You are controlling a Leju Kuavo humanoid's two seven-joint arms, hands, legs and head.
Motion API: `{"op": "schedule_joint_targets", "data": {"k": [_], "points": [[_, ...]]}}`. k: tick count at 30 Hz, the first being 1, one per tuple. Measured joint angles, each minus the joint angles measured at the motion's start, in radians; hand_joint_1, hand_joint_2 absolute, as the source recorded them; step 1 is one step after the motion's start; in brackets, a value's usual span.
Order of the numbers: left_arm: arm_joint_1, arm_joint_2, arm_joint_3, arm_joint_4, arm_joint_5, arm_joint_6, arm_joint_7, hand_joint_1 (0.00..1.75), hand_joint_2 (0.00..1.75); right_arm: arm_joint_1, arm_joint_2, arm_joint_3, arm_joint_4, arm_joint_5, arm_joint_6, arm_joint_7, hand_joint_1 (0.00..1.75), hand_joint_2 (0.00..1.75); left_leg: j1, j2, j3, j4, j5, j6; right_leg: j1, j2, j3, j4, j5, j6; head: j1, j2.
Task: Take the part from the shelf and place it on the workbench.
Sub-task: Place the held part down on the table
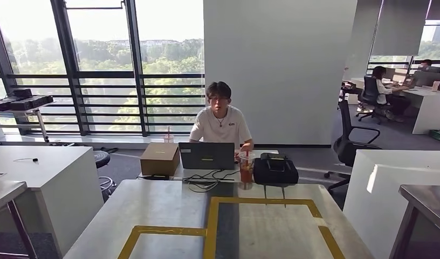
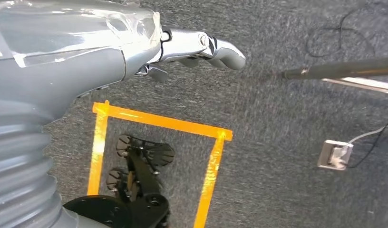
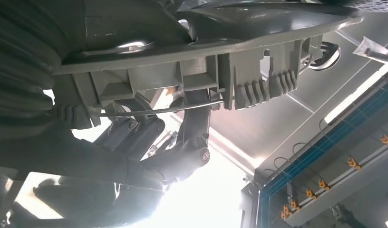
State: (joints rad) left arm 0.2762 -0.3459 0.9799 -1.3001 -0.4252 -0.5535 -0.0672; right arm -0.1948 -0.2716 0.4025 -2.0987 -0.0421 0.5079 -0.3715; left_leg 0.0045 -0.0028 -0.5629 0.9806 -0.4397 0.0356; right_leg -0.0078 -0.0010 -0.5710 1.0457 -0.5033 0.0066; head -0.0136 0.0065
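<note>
The workbench (image 1: 169, 208) is a grey table straight ahead in the head view, marked with yellow tape outlines (image 1: 261, 201). In the right wrist view my right hand (image 3: 135, 147) grips the part (image 3: 230, 66), a long grey plastic moulding with ribs and clips. Its dark fingers wrap under the part, and the ceiling and bright windows lie behind. My left hand (image 2: 192, 47) hangs over grey carpet in the left wrist view, fingers stretched out and holding nothing.
A person (image 1: 220, 124) sits behind a laptop (image 1: 207, 155) at the workbench's far end, beside a cardboard box (image 1: 160, 158), a drink cup (image 1: 246, 168) and a black bag (image 1: 275, 170). A white desk (image 1: 40, 172) stands left, a white cabinet (image 1: 390, 178) right. A yellow tape rectangle (image 2: 159, 122) marks the carpet.
</note>
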Motion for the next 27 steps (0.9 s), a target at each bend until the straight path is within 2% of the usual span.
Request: {"op": "schedule_joint_targets", "data": {"k": [3, 5, 6, 7, 8, 9, 10, 11, 13, 15, 16, 17, 19, 20, 21, 22, 24, 25, 26, 27], "points": [[-0.01, 0.0, 0.008, 0.005, -0.005, 0.0, -0.003, 0.0, 1.75, 0.0, 0.0, 0.0, 0.002, 0.0, 0.0, -0.003, 1.75, 1.75, 0.001, 0.0, 0.002, -0.002, 0.0, 0.005, -0.002, 0.0, -0.084, 0.16, -0.064, -0.004, 0.002, 0.0], [-0.014, 0.0, 0.011, 0.01, -0.006, 0.0, -0.004, 0.0, 1.75, 0.001, 0.0, 0.0, 0.004, 0.0, 0.0, -0.004, 1.75, 1.75, 0.001, -0.002, 0.004, -0.002, -0.003, 0.005, -0.004, 0.0, -0.135, 0.242, -0.08, 0.005, 0.004, 0.0], [-0.015, 0.0, 0.012, 0.013, -0.006, 0.0, -0.004, 0.0, 1.75, 0.002, 0.0, 0.0, 0.005, 0.0, 0.001, -0.004, 1.75, 1.75, 0.001, -0.003, 0.006, -0.001, -0.006, 0.003, -0.007, 0.0, -0.138, 0.235, -0.067, 0.014, 0.005, 0.0], [-0.016, 0.0, 0.013, 0.015, -0.006, 0.0, -0.004, 0.0, 1.75, 0.002, 0.0, 0.0, 0.006, 0.0, 0.001, -0.004, 1.75, 1.75, 0.002, -0.005, 0.01, 0.0, -0.009, 0.0, -0.01, 0.0, -0.119, 0.186, -0.038, 0.024, 0.005, 0.0], [-0.016, 0.0, 0.014, 0.017, -0.006, 0.0, -0.004, 0.0, 1.75, 0.001, 0.0, 0.0, 0.006, 0.0, 0.001, -0.004, 1.75, 1.75, 0.003, -0.007, 0.014, 0.003, -0.014, -0.005, -0.015, 0.0, -0.085, 0.109, -0.002, 0.034, 0.006, 0.0], [-0.017, 0.0, 0.014, 0.018, -0.006, 0.0, -0.004, 0.0, 1.75, 0.001, 0.0, 0.0, 0.006, 0.0, 0.001, -0.005, 1.75, 1.75, 0.002, -0.009, 0.017, 0.008, -0.021, -0.011, -0.016, 0.0, -0.051, 0.04, 0.026, 0.037, 0.007, 0.0], [-0.017, 0.0, 0.015, 0.019, -0.006, 0.0, -0.004, 0.0, 1.75, 0.001, 0.0, 0.0, 0.006, 0.0, 0.001, -0.005, 1.75, 1.75, 0.0, -0.01, 0.018, 0.013, -0.028, -0.017, -0.017, 0.0, -0.026, -0.01, 0.045, 0.034, 0.006, 0.0], [-0.017, 0.0, 0.016, 0.019, -0.006, 0.0, -0.004, 0.0, 1.75, 0.001, 0.001, 0.0, 0.006, 0.0, 0.001, -0.005, 1.75, 1.75, -0.002, -0.011, 0.018, 0.017, -0.033, -0.021, -0.016, 0.0, -0.013, -0.036, 0.052, 0.027, 0.006, 0.0], [-0.017, 0.001, 0.018, 0.019, -0.006, 0.0, -0.004, 0.0, 1.75, 0.001, 0.002, 0.0, 0.006, 0.0, 0.001, -0.006, 1.75, 1.75, 0.0, -0.01, 0.017, 0.019, -0.037, -0.027, -0.013, 0.001, -0.012, -0.039, 0.051, 0.007, 0.004, 0.0], [-0.018, 0.001, 0.019, 0.019, -0.006, 0.0, -0.005, 0.0, 1.75, 0.001, 0.002, 0.0, 0.006, 0.0, 0.001, -0.006, 1.75, 1.75, 0.004, -0.007, 0.008, 0.04, -0.053, -0.036, -0.015, 0.001, -0.009, -0.041, 0.05, -0.006, 0.002, 0.0], [-0.018, 0.001, 0.021, 0.019, -0.006, 0.0, -0.005, 0.0, 1.75, 0.001, 0.002, 0.0, 0.006, 0.0, 0.001, -0.006, 1.75, 1.75, 0.006, -0.005, -0.008, 0.077, -0.074, -0.041, -0.017, 0.001, -0.007, -0.042, 0.049, -0.012, 0.002, 0.0], [-0.019, 0.001, 0.022, 0.019, -0.006, 0.0, -0.005, 0.0, 1.75, 0.001, 0.002, 0.0, 0.006, 0.0, 0.001, -0.006, 1.75, 1.75, 0.007, -0.003, -0.037, 0.136, -0.104, -0.045, -0.017, 0.001, -0.004, -0.042, 0.047, -0.016, 0.0, 0.0], [-0.019, 0.001, 0.023, 0.019, -0.006, 0.0, -0.005, 0.0, 1.75, 0.001, 0.002, 0.0, 0.006, 0.0, 0.001, -0.007, 1.75, 1.75, 0.008, -0.002, -0.111, 0.276, -0.159, -0.049, -0.014, 0.0, -0.002, -0.041, 0.043, -0.021, -0.001, 0.0], [-0.019, 0.001, 0.023, 0.02, -0.006, 0.0, -0.005, 0.0, 1.75, 0.001, 0.002, 0.0, 0.006, 0.0, 0.001, -0.007, 1.75, 1.75, 0.008, -0.002, -0.138, 0.319, -0.165, -0.049, -0.012, 0.001, -0.001, -0.041, 0.042, -0.022, -0.001, 0.0], [-0.019, 0.001, 0.023, 0.02, -0.006, 0.0, -0.005, 0.0, 1.75, 0.001, 0.002, 0.001, 0.007, 0.0, 0.001, -0.006, 1.75, 1.75, 0.007, -0.002, -0.146, 0.322, -0.15, -0.047, -0.01, 0.001, 0.002, -0.041, 0.041, -0.024, -0.002, 0.0], [-0.019, 0.001, 0.024, 0.02, -0.006, 0.0, -0.005, 0.0, 1.75, 0.001, 0.003, 0.001, 0.007, 0.0, 0.001, -0.006, 1.75, 1.75, 0.006, -0.002, -0.134, 0.284, -0.118, -0.042, -0.007, 0.001, 0.005, -0.041, 0.039, -0.025, -0.002, 0.0], [-0.021, 0.002, 0.025, 0.02, -0.008, -0.001, -0.005, 0.0, 1.75, 0.0, 0.004, 0.0, 0.007, 0.001, 0.001, -0.007, 1.75, 1.75, 0.001, -0.001, -0.072, 0.144, -0.043, -0.025, -0.003, 0.003, 0.014, -0.042, 0.034, -0.025, -0.002, 0.0], [-0.022, 0.002, 0.027, 0.02, -0.01, -0.001, -0.005, 0.0, 1.75, 0.0, 0.004, 0.0, 0.007, 0.001, 0.001, -0.007, 1.75, 1.75, -0.003, 0.0, -0.046, 0.085, -0.023, -0.016, 0.0, 0.004, 0.015, -0.042, 0.032, -0.023, -0.002, 0.0], [-0.024, 0.003, 0.029, 0.02, -0.013, -0.001, -0.005, 0.0, 1.75, -0.001, 0.005, 0.0, 0.007, 0.002, 0.001, -0.008, 1.75, 1.75, -0.007, 0.001, -0.03, 0.048, -0.014, -0.009, 0.001, 0.004, 0.015, -0.043, 0.03, -0.02, -0.002, 0.0], [-0.027, 0.003, 0.032, 0.019, -0.016, -0.002, -0.006, 0.0, 1.75, -0.001, 0.006, 0.0, 0.007, 0.004, 0.001, -0.008, 1.75, 1.75, -0.01, 0.002, -0.025, 0.036, -0.018, -0.006, 0.001, 0.003, 0.014, -0.044, 0.029, -0.015, -0.002, 0.0]]}}
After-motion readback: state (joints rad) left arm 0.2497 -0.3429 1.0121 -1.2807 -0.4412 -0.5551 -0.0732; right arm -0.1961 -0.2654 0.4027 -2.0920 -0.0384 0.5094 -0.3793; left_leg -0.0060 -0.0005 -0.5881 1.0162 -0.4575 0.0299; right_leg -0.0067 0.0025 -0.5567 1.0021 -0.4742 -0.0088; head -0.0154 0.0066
